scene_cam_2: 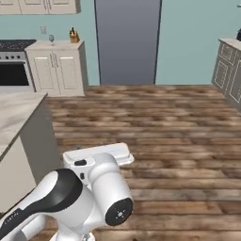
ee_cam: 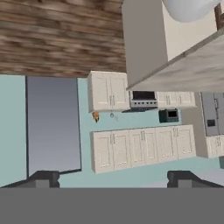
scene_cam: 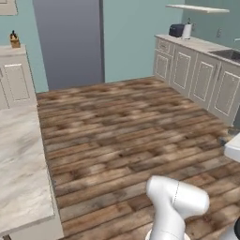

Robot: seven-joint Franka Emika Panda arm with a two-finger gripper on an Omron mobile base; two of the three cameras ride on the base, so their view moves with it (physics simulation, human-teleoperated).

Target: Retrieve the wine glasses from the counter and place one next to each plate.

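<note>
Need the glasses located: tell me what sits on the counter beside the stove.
On the counter: one wine glass and a knife block. A second glass isn't discernible.

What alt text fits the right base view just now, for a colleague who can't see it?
The robot's white arm rises at lower left over a brown wood floor. Across the room, a small wine glass and a knife block stand on the counter beside the stove. A marbled bar top juts in at left.
</note>
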